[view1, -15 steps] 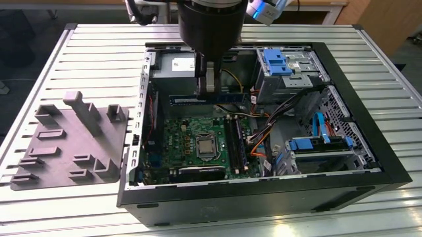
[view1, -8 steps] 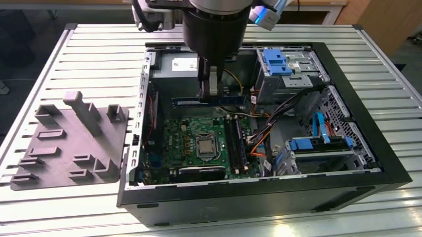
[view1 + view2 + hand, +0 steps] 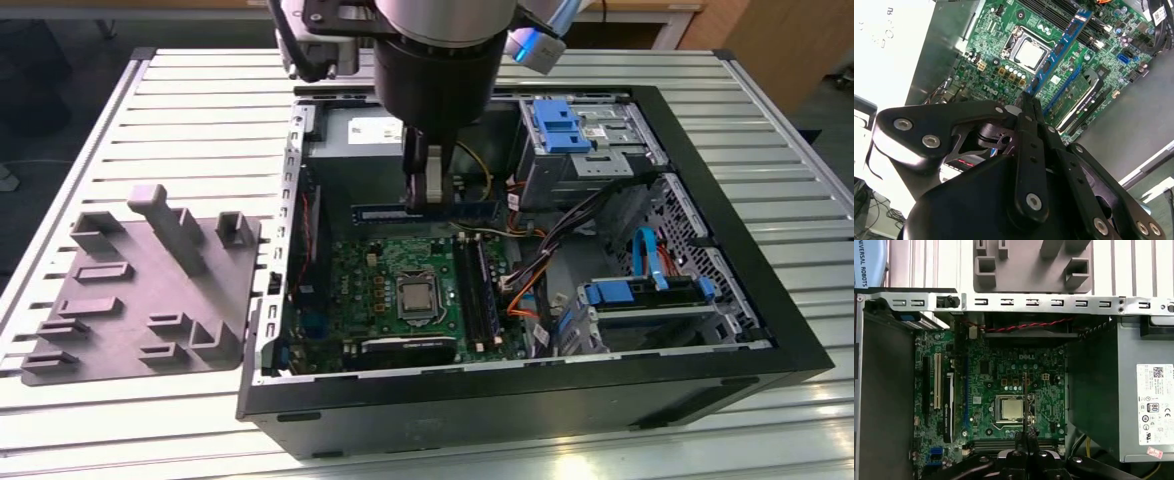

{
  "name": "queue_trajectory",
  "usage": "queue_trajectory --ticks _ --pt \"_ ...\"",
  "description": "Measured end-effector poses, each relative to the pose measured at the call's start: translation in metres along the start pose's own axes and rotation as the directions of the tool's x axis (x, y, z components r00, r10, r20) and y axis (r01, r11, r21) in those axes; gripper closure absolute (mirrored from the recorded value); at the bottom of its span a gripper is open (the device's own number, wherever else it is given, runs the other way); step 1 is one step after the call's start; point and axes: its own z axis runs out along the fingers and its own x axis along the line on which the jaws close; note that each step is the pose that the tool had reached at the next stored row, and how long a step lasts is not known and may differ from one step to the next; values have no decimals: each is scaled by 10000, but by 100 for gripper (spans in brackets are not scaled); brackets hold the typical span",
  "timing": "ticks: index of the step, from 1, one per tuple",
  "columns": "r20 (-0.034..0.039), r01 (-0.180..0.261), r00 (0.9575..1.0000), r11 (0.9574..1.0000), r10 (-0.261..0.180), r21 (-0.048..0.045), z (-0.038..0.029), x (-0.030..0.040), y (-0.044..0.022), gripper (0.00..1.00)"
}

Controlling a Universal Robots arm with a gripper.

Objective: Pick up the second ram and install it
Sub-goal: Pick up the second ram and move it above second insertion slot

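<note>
My gripper [image 3: 427,198] hangs inside the open computer case [image 3: 747,330], shut on the second ram [image 3: 427,212]. The ram is a slim blue-dark stick held level above the green motherboard [image 3: 400,290], near its back edge. In the second wrist view the ram [image 3: 1064,47] runs out from the gripper [image 3: 1029,102] over the board. In the first wrist view the ram [image 3: 1025,400] shows edge-on as a thin line rising from the gripper [image 3: 1025,436], over the processor socket [image 3: 1010,408]. The long dark memory slots [image 3: 475,290] lie to the exterior view's right of the socket.
A grey moulded tray [image 3: 134,300] lies on the slatted table at the exterior view's left. Inside the case stand the power supply [image 3: 354,140], blue drive brackets [image 3: 561,125] and loose cables [image 3: 561,240]. The case walls close in all round.
</note>
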Motion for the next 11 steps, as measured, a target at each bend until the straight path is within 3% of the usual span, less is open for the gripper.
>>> queue_trajectory --ticks 11 --pt "-1 -1 10000 10000 1 -22 111 6 -27 88"
